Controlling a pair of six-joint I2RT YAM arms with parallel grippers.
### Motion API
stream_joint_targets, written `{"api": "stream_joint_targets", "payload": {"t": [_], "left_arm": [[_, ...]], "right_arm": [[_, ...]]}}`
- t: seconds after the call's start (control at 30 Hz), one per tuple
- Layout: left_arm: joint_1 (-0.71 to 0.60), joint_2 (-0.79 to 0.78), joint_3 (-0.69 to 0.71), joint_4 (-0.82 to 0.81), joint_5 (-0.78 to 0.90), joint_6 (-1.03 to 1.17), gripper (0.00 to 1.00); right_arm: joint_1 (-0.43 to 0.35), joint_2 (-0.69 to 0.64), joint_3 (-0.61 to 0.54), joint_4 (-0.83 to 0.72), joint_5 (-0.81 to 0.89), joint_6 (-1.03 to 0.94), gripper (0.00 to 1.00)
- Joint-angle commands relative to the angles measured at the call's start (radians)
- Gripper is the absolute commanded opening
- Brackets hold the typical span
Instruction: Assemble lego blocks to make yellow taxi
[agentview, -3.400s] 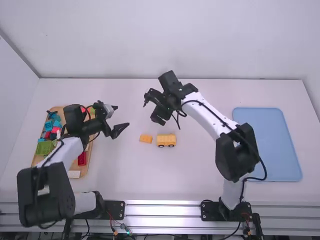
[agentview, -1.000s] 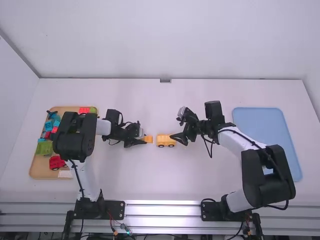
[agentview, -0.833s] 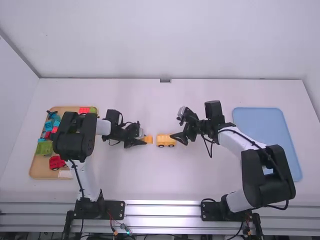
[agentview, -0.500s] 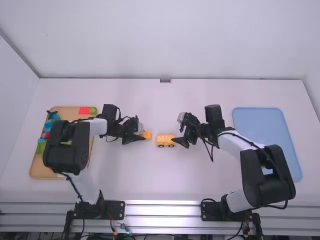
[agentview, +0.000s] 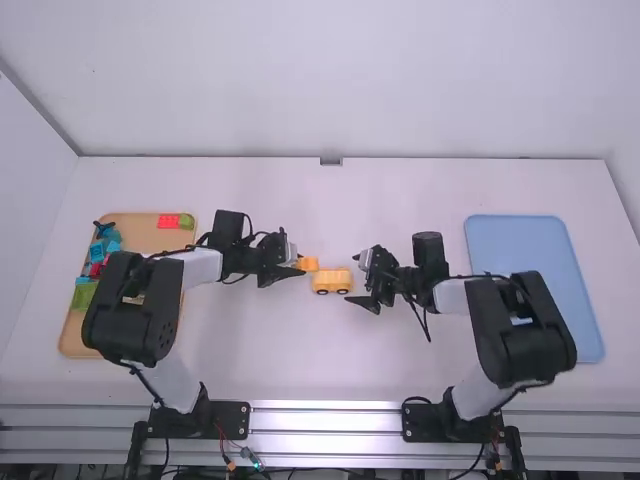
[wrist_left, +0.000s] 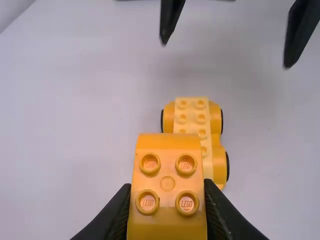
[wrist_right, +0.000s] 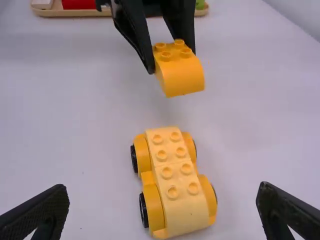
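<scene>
You have the left gripper (agentview: 299, 265) near the centre of the high view, and it is clenched on a curved yellow brick (agentview: 308, 264). In the left wrist view, its two fingers press the sides of this brick, one on each side, and four round studs are on the top. Your right gripper (agentview: 352, 279) is a little to the right of the centre in the high view. It is released: in the right wrist view, you see its fingers spread wide, with nothing between the tips.

The yellow car body (agentview: 332, 281) stands on the white table (agentview: 300, 350), near the middle of the high view, just to the lower right of the brick. It has black tyres and paler studded pieces along its top. In the right wrist view, you can see that the brick and the car body are apart.

At the left of the high view, you have a wooden tray (agentview: 144, 232) with red, green and blue blocks. A blue tray (agentview: 530, 245) lies at the right.
</scene>
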Motion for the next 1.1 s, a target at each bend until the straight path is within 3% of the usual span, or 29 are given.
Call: {"api": "stream_joint_targets", "payload": {"t": [0.0,0.2,0.6,0.7,0.83,1.07], "left_arm": [[-0.025,-0.016,-0.012,0.018,-0.012,-0.098,0.11],[-0.057,-0.016,-0.032,0.061,0.046,-0.130,0.08],[-0.095,0.006,-0.125,0.319,0.058,-0.249,0.09],[-0.121,0.006,-0.116,0.318,-0.037,-0.302,0.08],[-0.134,0.010,-0.098,0.280,-0.063,-0.301,0.06],[-0.135,0.073,-0.057,0.279,-0.063,-0.301,0.06]], "right_arm": [[-0.004,0.097,0.068,0.005,-0.063,-0.009,0.99],[-0.006,0.248,0.147,0.005,-0.192,-0.166,0.99],[0.055,0.405,0.258,0.014,-0.185,-0.148,0.99],[0.059,0.407,0.264,0.013,-0.163,-0.136,1.00],[0.058,0.407,0.258,0.013,-0.138,-0.135,0.88],[0.060,0.407,0.240,0.013,-0.108,-0.134,0.78]]}}
